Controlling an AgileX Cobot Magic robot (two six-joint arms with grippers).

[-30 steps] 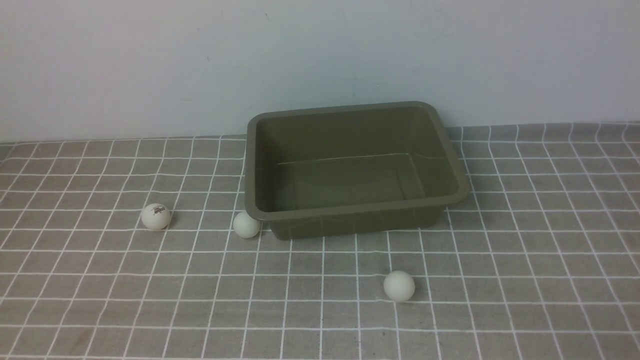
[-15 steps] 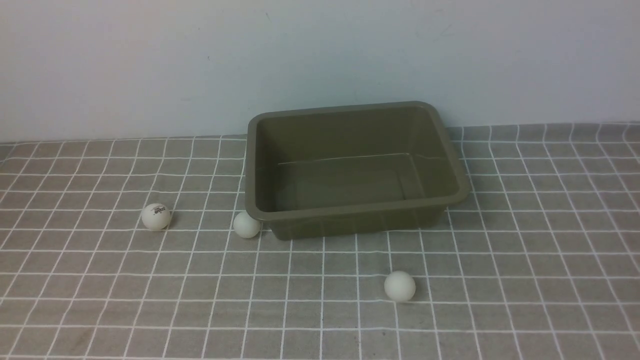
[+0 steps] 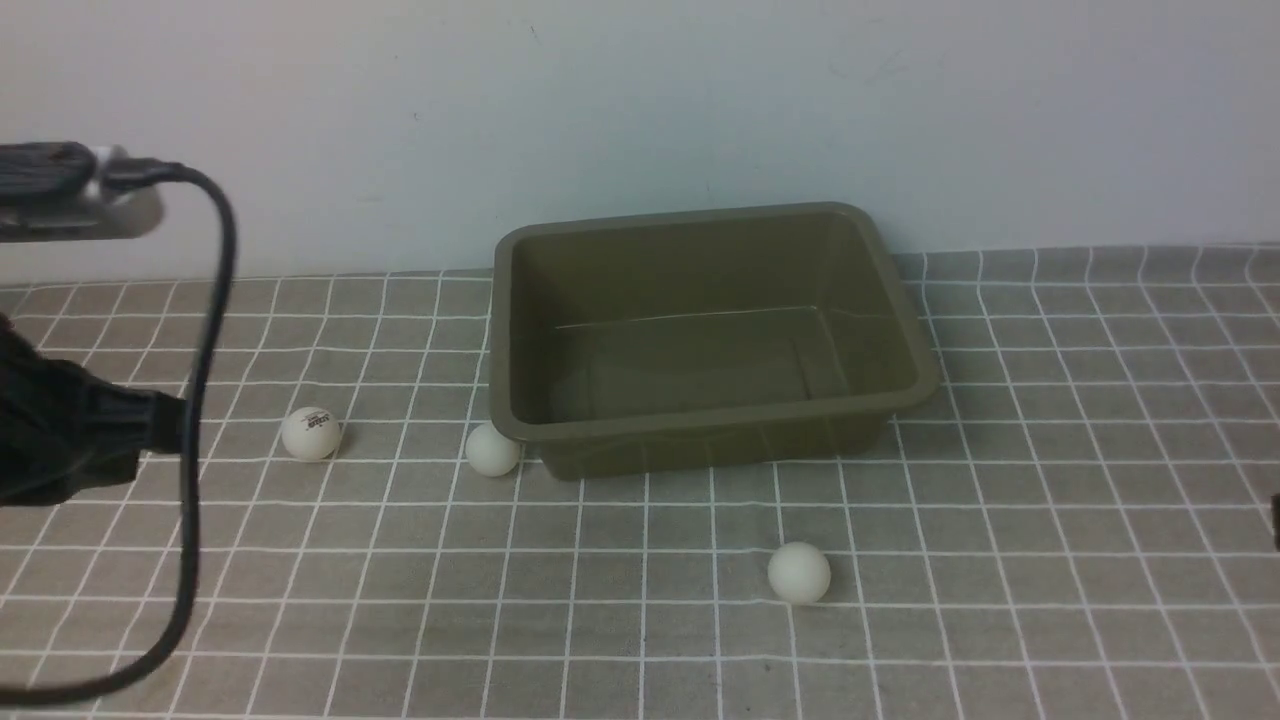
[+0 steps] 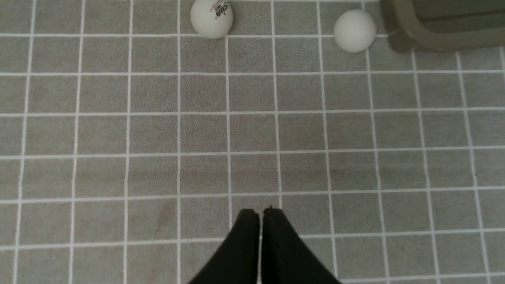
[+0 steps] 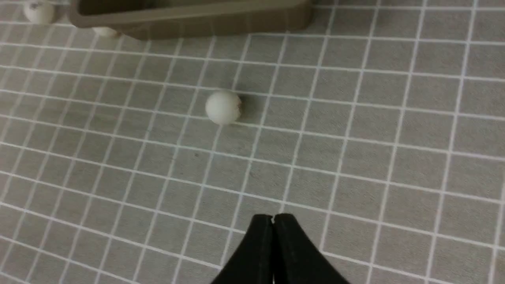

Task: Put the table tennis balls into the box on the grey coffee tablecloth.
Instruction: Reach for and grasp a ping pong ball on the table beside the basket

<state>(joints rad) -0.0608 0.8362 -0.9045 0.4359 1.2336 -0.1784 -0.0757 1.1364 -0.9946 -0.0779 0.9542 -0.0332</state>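
The olive-brown box (image 3: 905,395) stands empty at the back of the grey checked tablecloth (image 3: 1050,560). Three white balls lie on the cloth: a lettered ball (image 3: 311,433) at the left, a plain ball (image 3: 493,449) touching the box's front left corner, and a plain ball (image 3: 799,572) in front of the box. My left gripper (image 4: 260,211) is shut and empty, well short of the lettered ball (image 4: 211,16) and the plain ball (image 4: 354,30). My right gripper (image 5: 273,217) is shut and empty, short of the front ball (image 5: 223,107).
The left arm (image 3: 60,440) with its black cable (image 3: 205,330) hangs over the cloth's left edge. A pale wall rises right behind the box. The box's front wall shows in the right wrist view (image 5: 189,19).
The left arm and its cable have come into the front view from the left. The balls and the box have not moved.
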